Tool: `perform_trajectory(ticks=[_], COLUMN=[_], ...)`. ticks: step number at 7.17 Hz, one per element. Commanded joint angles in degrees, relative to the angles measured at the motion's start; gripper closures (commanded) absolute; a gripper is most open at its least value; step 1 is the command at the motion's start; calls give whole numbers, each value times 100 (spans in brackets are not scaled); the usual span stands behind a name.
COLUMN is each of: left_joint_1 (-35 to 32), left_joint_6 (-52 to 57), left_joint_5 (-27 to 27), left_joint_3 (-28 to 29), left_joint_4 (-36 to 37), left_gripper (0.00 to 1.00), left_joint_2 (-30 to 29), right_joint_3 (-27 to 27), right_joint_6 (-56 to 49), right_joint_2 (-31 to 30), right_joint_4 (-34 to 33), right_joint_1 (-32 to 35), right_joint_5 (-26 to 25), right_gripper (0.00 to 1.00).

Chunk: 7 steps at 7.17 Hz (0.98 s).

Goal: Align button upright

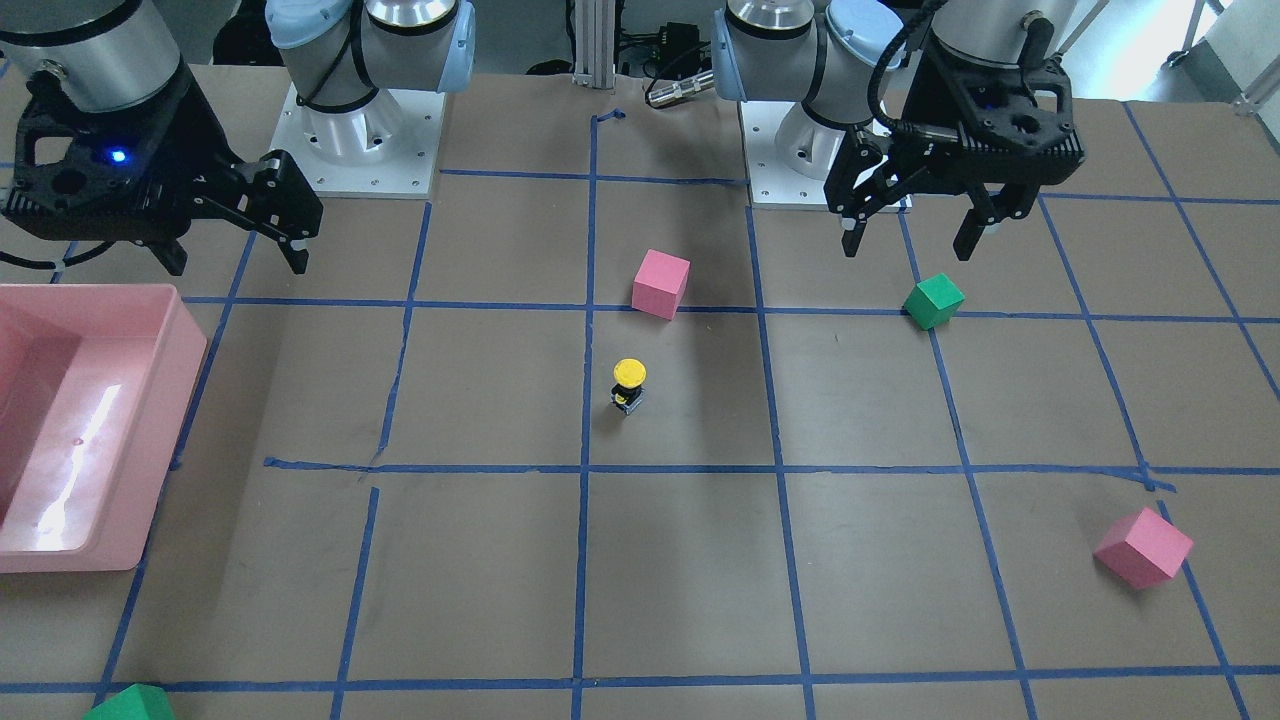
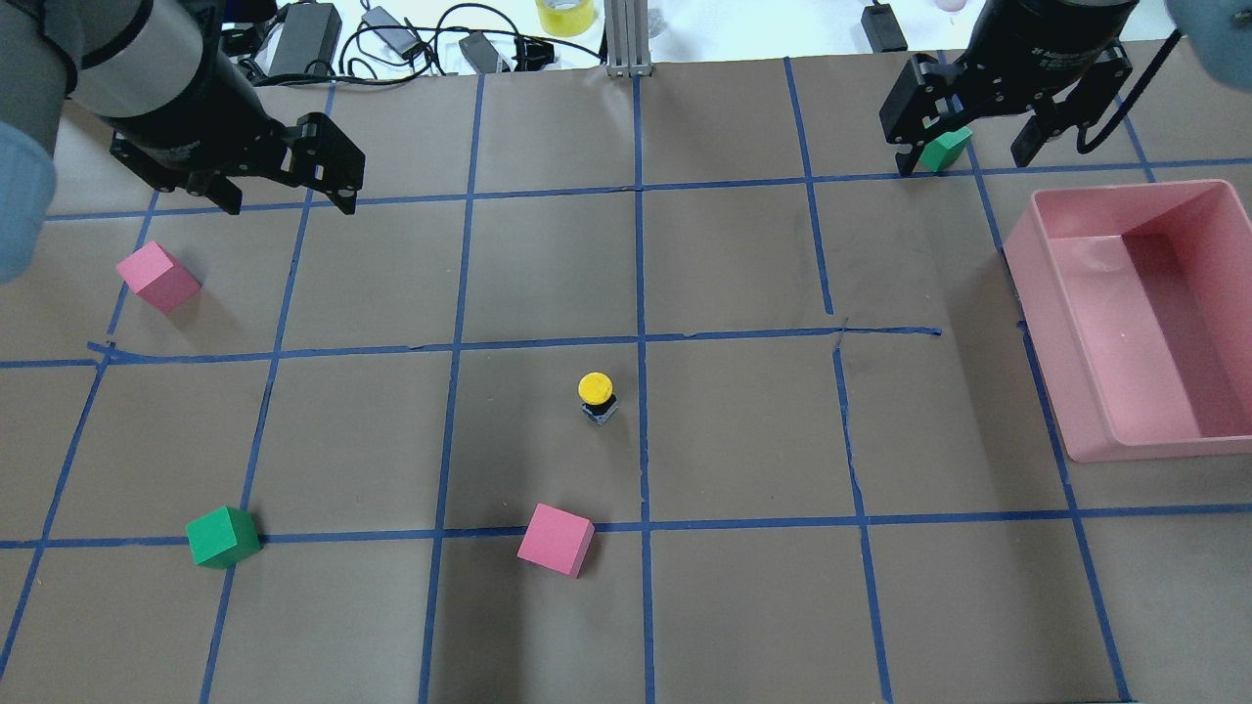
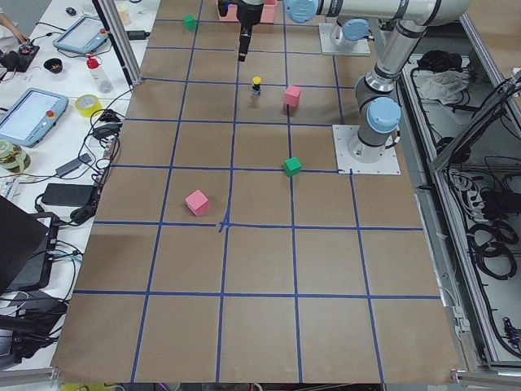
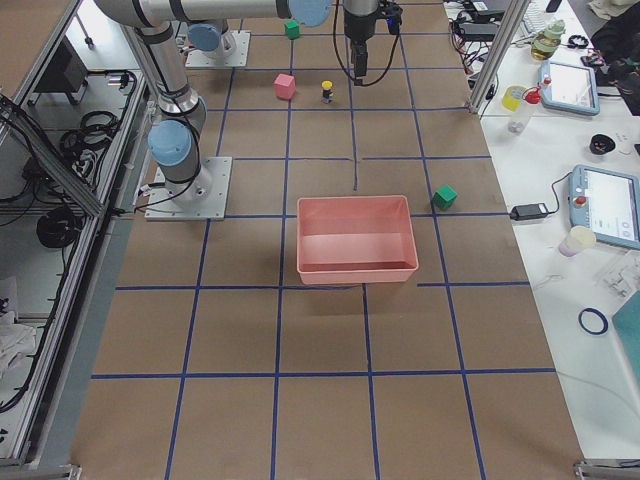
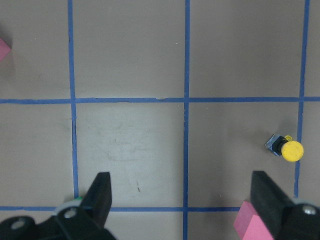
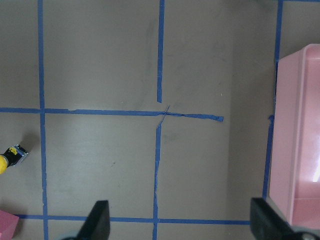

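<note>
The button (image 1: 628,385) stands upright near the table's middle, its yellow cap on top of the black body. It also shows in the overhead view (image 2: 596,396), the left wrist view (image 5: 285,148) and at the left edge of the right wrist view (image 6: 10,156). My left gripper (image 2: 289,200) (image 1: 908,240) (image 5: 182,200) is open and empty, raised well away from the button. My right gripper (image 2: 963,156) (image 1: 238,262) (image 6: 181,222) is open and empty, raised near the pink bin.
A pink bin (image 2: 1037,293) (image 1: 190,340) stands on my right side. A pink cube (image 2: 556,540) lies close to the button on my side of it. A green cube (image 2: 223,537) and another pink cube (image 2: 157,277) lie on my left. A second green cube (image 2: 947,149) lies beyond the pink bin.
</note>
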Motion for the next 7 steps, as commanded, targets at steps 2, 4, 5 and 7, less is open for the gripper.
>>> perform_trajectory(ticks=[2, 4, 5, 7], left_joint_1=[-108, -117, -100, 128], left_joint_6=[121, 140, 166, 351], left_joint_5=[67, 41, 50, -30], left_joint_3=[244, 191, 86, 59], left_joint_4=[-11, -2, 41, 25], left_gripper=[0, 0, 0, 0], left_joint_2=[-189, -163, -145, -154], right_joint_3=[10, 10, 10, 10], right_joint_6=[1, 0, 0, 0], right_joint_2=[4, 4, 4, 4], right_joint_4=[11, 11, 11, 11], right_joint_1=[43, 43, 43, 43], right_joint_5=[16, -11, -20, -54], right_gripper=[0, 0, 0, 0])
